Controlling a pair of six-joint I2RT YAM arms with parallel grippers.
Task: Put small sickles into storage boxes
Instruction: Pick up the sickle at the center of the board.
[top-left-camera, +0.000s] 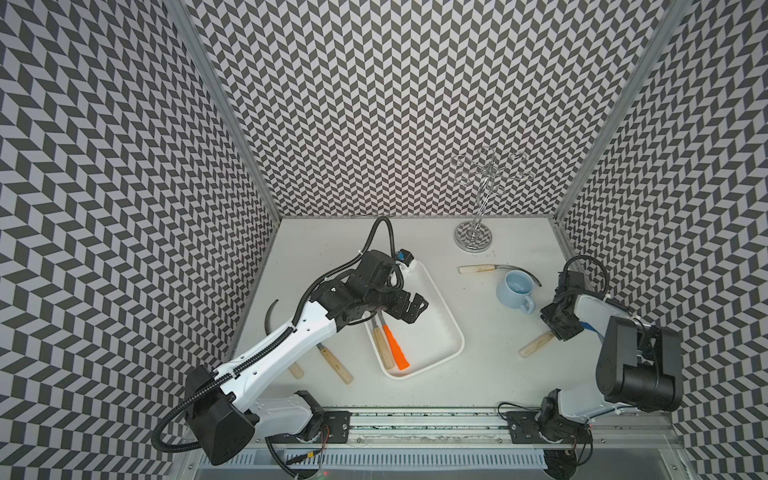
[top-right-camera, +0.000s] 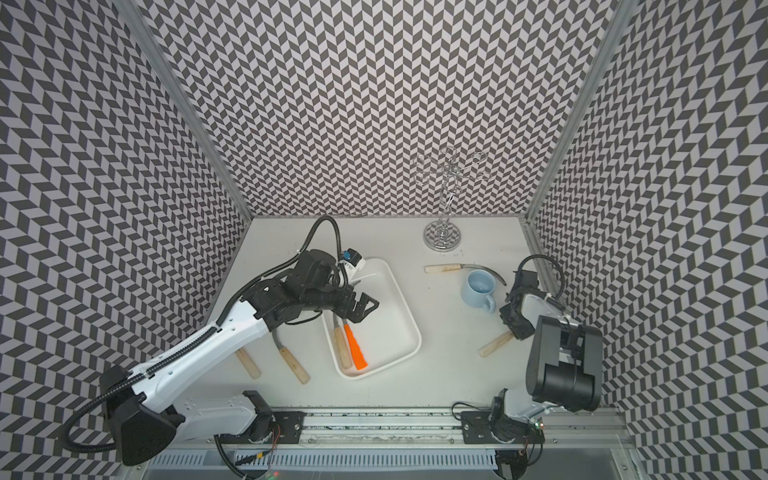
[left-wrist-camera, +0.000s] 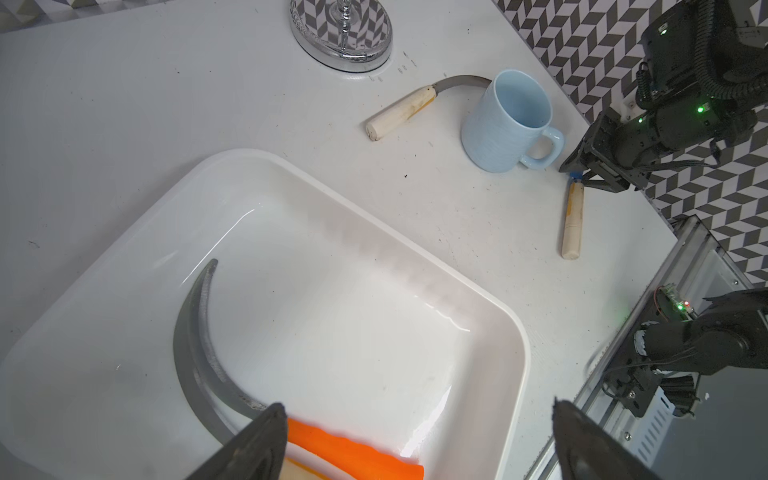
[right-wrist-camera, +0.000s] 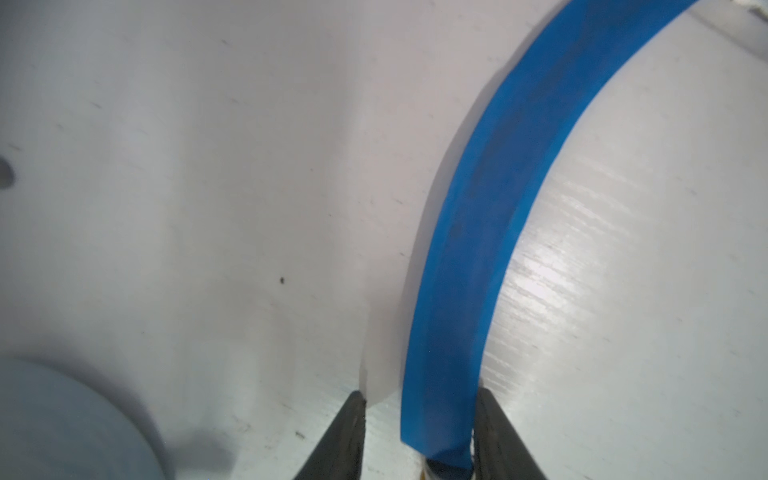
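Observation:
The white storage box (top-left-camera: 444, 320) (left-wrist-camera: 332, 291) holds two small sickles side by side, one with an orange handle (top-left-camera: 396, 347) (left-wrist-camera: 353, 451) and one with a pale wooden handle (top-left-camera: 383, 347). Their grey blades (left-wrist-camera: 195, 345) curve under my left arm. My left gripper (top-left-camera: 415, 311) (top-right-camera: 365, 309) (left-wrist-camera: 419, 407) hangs open above them, holding nothing. My right gripper (top-left-camera: 559, 330) (right-wrist-camera: 419, 399) is partly open around a blue-bladed sickle (right-wrist-camera: 498, 187) where the blade meets its wooden handle (top-left-camera: 537, 345) (left-wrist-camera: 572, 224), which rests on the table at the right.
Two more wooden-handled sickles (top-left-camera: 334, 363) (top-left-camera: 296, 370) lie left of the box, partly under my left arm. Another sickle (top-left-camera: 478, 269) lies at the back, its blade curling behind a light blue mug (top-left-camera: 515, 289). A chrome stand (top-left-camera: 473, 237) rises at the back wall.

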